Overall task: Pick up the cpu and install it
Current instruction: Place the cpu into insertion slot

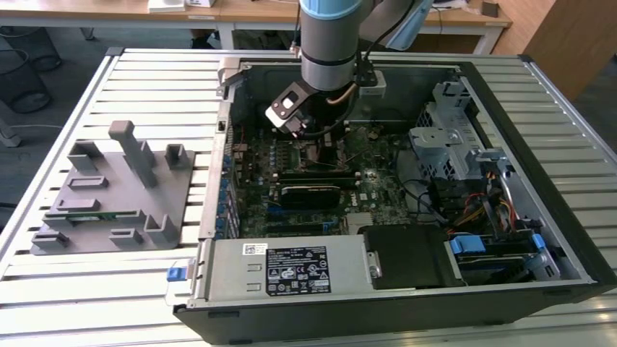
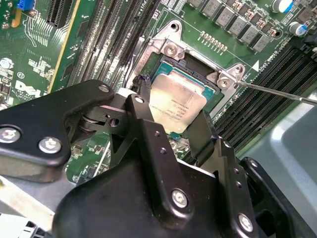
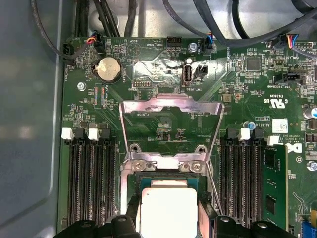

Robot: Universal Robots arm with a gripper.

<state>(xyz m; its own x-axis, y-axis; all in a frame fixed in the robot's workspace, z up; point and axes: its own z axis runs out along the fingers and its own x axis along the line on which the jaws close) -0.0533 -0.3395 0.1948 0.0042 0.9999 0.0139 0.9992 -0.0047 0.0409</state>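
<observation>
Two fingers (image 2: 202,141) of the hand (image 2: 172,110) clamp the cpu (image 2: 177,101), hiding its gripped edges.

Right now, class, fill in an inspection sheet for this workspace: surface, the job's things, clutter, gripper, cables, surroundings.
surface: slatted metal table carrying an open computer case.
job's things: chip at the socket, metal frame flipped open.
clutter: grey parts holder on the exterior view's left, green memory stick in it.
gripper: gripper shut on the chip's sides.
cables: coloured bundle inside the case; black leads along the board's edge.
surroundings: wooden desks, wire bins.
</observation>
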